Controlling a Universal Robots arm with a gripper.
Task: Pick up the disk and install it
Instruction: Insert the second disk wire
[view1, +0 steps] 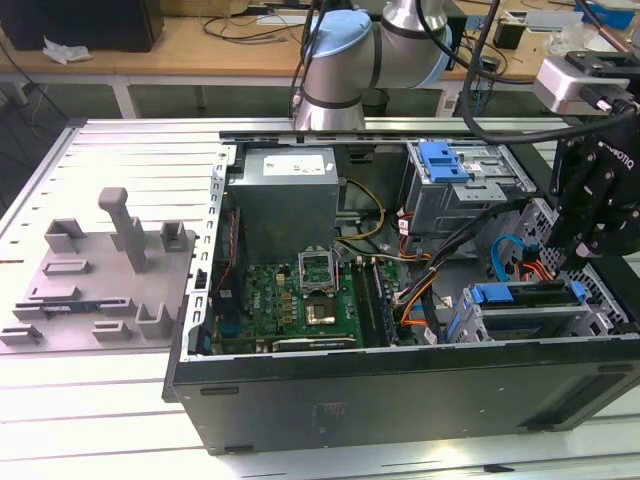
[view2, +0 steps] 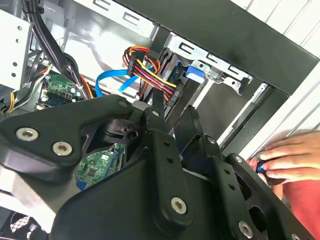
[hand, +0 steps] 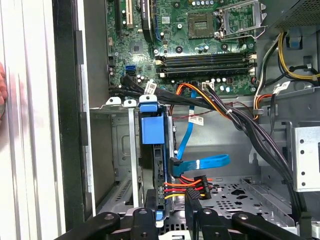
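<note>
— Where is the disk (hand: 152, 150) found?
— It is seated edge-up in the bay of the computer case (view1: 400, 395), at the worktop's near edge.
— And the tool (hand: 172, 212)?
— It is part open and empty above the disk; straight, square pressure is advised.

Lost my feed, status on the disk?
End effector over the drive bay. Disk upright in the bay, cables plugged at its end. Person's hand beside the case.

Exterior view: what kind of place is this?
Probably a robotics lab or test bench. An open PC case lies on a slotted metal table beside grey jigs, under the arm, with cluttered wooden desks behind.
</note>
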